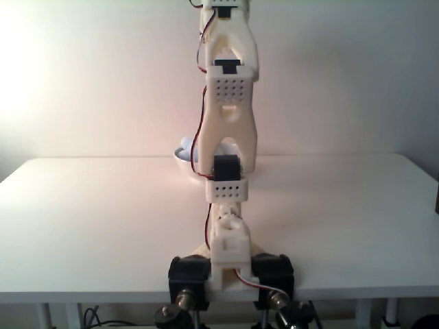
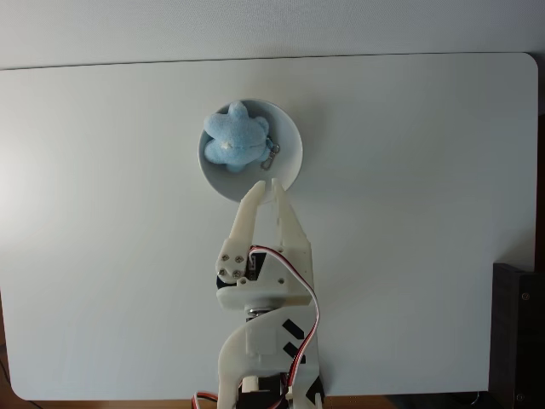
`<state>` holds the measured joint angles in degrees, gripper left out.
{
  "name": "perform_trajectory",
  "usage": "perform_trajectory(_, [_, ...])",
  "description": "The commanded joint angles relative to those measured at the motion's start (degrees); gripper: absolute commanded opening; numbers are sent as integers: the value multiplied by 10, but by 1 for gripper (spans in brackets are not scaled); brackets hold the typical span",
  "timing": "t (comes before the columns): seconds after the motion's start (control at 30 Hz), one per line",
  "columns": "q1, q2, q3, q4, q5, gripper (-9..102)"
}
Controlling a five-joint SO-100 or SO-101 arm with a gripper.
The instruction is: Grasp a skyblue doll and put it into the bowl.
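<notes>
The skyblue doll point(image 2: 234, 138) lies inside the white bowl point(image 2: 288, 162) in the top-down fixed view, towards the bowl's left side, with its metal clasp point(image 2: 272, 150) resting to its right. My gripper point(image 2: 267, 184) hovers over the bowl's near rim, apart from the doll. Its fingers are drawn together with nothing between them. In the fixed view from behind the arm, a sliver of the bowl point(image 1: 181, 158) and the doll point(image 1: 186, 145) peeks out left of the upright arm point(image 1: 230, 103), which hides the rest.
The white table point(image 2: 409, 213) is bare around the bowl. A black object point(image 2: 518, 332) sits past the table's right edge. The arm's base point(image 1: 230, 271) is clamped at the near table edge. A wall stands behind the far edge.
</notes>
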<state>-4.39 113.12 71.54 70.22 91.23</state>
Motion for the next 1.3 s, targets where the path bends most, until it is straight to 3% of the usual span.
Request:
perform_trajectory(0.0, [-4, 84, 10, 73, -4, 0])
perform_trajectory(0.2, [-5, 253, 127, 123, -4, 0])
perform_trajectory(0.6, [-5, 609, 495, 116, -1, 0])
perform_trajectory(0.9, [-5, 780, 677, 114, 5, 0])
perform_trajectory(1.27, [-5, 822, 799, -8, -1, 1])
